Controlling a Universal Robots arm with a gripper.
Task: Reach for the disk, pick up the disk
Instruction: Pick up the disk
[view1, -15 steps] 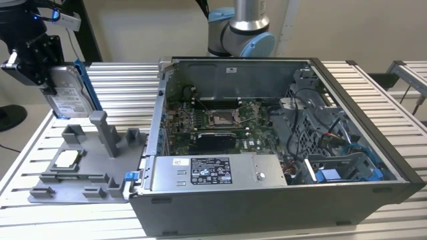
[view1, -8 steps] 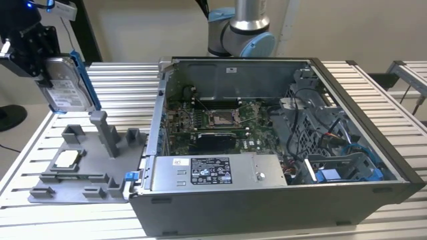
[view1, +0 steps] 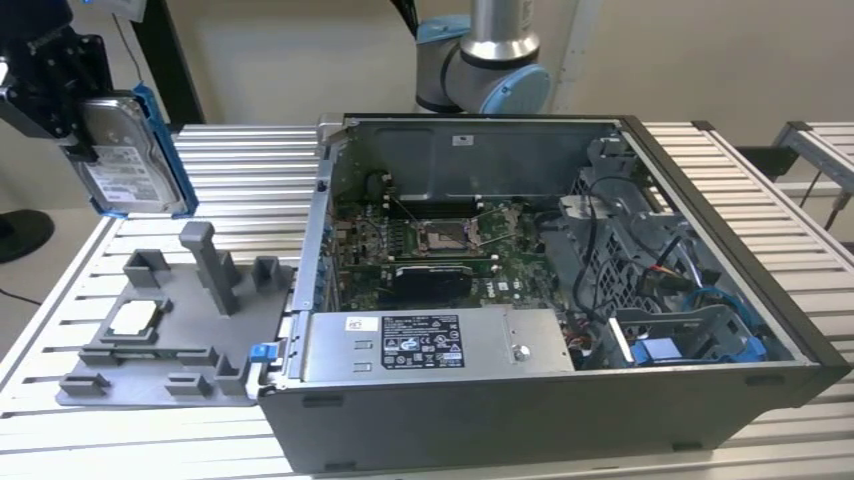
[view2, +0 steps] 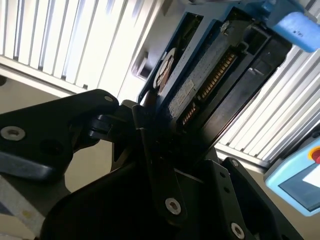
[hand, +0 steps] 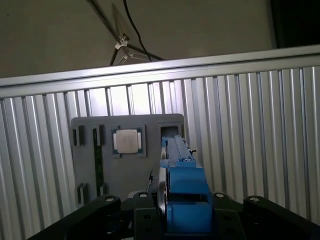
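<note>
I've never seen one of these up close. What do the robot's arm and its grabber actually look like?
The arm is a smooth silver tube with rounded grey joints and light blue caps. The gripper is matt black, built from flat angular plates hinged together and dotted with round silver screws.

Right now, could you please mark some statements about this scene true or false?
1. The pincer holds the disk in the air. True.
2. The disk lies flat inside the computer case. False: it hangs on edge, outside the case, above the grey fixture.
3. A square silver chip sits in the grey fixture. True.
4. The computer case is closed. False: it is open, with the motherboard showing.
</note>
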